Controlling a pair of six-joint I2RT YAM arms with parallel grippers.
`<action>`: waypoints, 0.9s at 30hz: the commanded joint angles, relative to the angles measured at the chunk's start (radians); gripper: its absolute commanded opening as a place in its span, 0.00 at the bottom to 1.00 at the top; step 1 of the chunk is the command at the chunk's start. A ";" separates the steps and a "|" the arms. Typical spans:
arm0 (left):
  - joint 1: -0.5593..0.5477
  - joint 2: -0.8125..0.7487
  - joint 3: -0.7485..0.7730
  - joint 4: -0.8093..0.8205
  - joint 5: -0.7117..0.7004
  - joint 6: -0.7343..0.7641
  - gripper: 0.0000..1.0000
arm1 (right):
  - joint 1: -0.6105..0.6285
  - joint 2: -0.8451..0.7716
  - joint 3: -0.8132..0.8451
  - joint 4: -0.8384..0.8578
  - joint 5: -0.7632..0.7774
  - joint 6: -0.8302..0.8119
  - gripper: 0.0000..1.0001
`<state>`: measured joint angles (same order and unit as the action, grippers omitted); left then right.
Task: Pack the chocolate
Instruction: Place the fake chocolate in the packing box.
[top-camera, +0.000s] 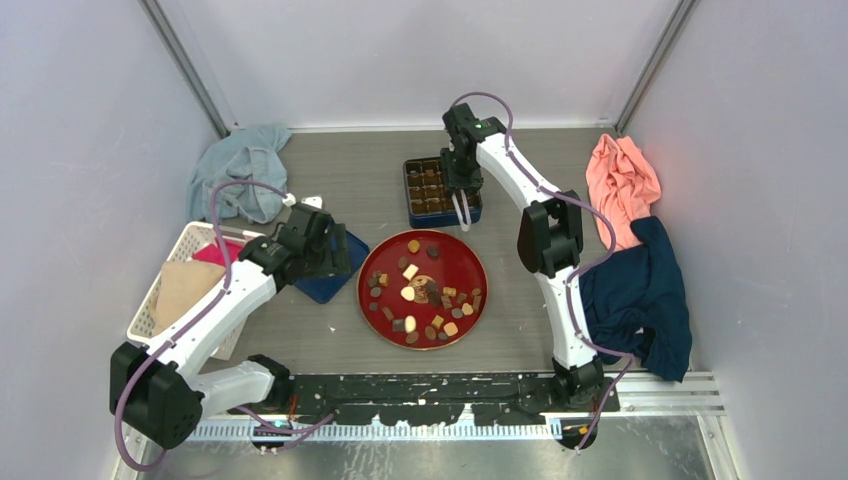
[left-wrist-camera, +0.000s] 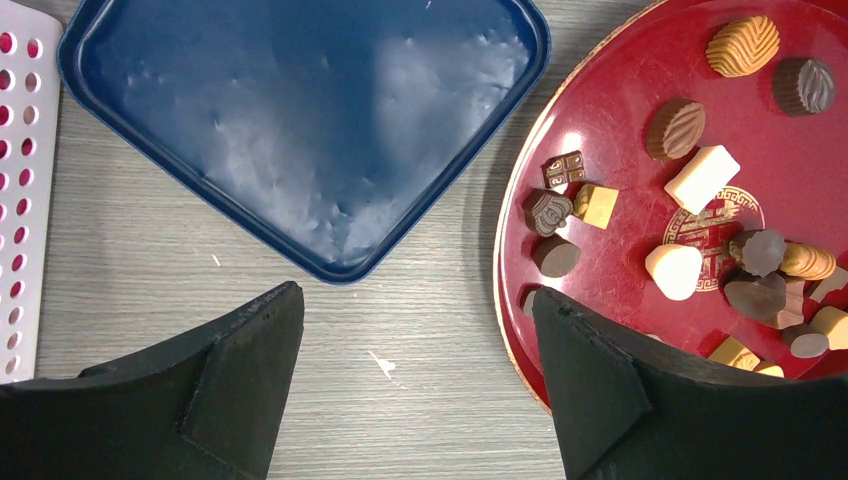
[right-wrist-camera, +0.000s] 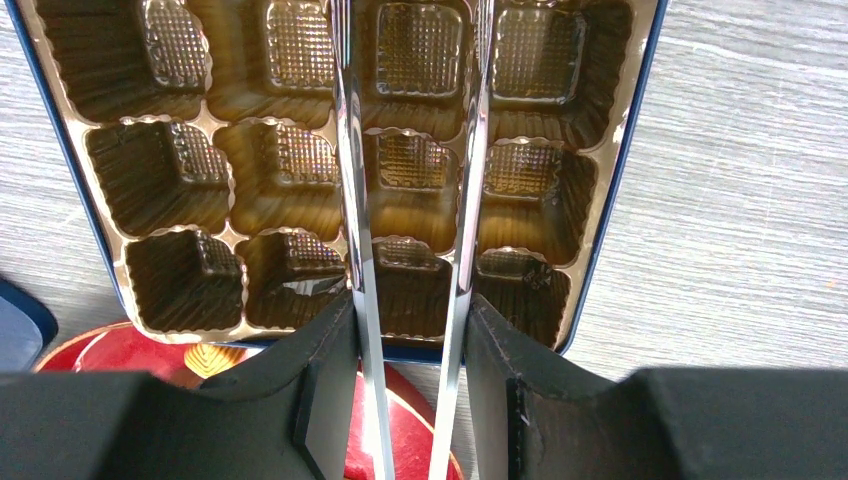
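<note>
Several small chocolates (top-camera: 425, 295), dark, tan, orange and white, lie scattered on the round red plate (top-camera: 470, 255) in the middle of the table. The open blue box (top-camera: 428, 190) with a gold cell tray (right-wrist-camera: 160, 170) stands behind the plate; the cells seen in the right wrist view are empty. My right gripper (top-camera: 462, 185) hovers over the box, shut on metal tongs (right-wrist-camera: 352, 180) whose two blades reach out over the cells. My left gripper (left-wrist-camera: 415, 295) is open and empty above bare table, between the blue lid (left-wrist-camera: 300, 120) and the plate's left rim (left-wrist-camera: 510, 240). Chocolates (left-wrist-camera: 700, 178) show close by.
A white basket (top-camera: 165, 290) with tan and pink cloth stands at the left, its edge in the left wrist view (left-wrist-camera: 25, 180). A grey-blue cloth (top-camera: 240, 170) lies back left. Orange (top-camera: 622, 185) and navy (top-camera: 640, 300) cloths lie at the right.
</note>
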<state>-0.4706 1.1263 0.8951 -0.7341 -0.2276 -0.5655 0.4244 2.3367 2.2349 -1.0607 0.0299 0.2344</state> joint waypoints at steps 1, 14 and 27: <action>0.006 -0.013 0.013 0.015 -0.014 0.001 0.85 | 0.003 -0.016 0.045 0.007 -0.016 -0.006 0.39; 0.006 -0.033 -0.002 0.016 -0.018 0.000 0.85 | 0.003 -0.039 0.008 0.013 -0.016 0.000 0.46; 0.006 -0.028 -0.002 0.015 -0.016 -0.001 0.85 | 0.004 -0.052 0.006 0.015 -0.016 -0.001 0.51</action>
<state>-0.4706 1.1252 0.8932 -0.7338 -0.2272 -0.5659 0.4244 2.3367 2.2345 -1.0622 0.0238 0.2379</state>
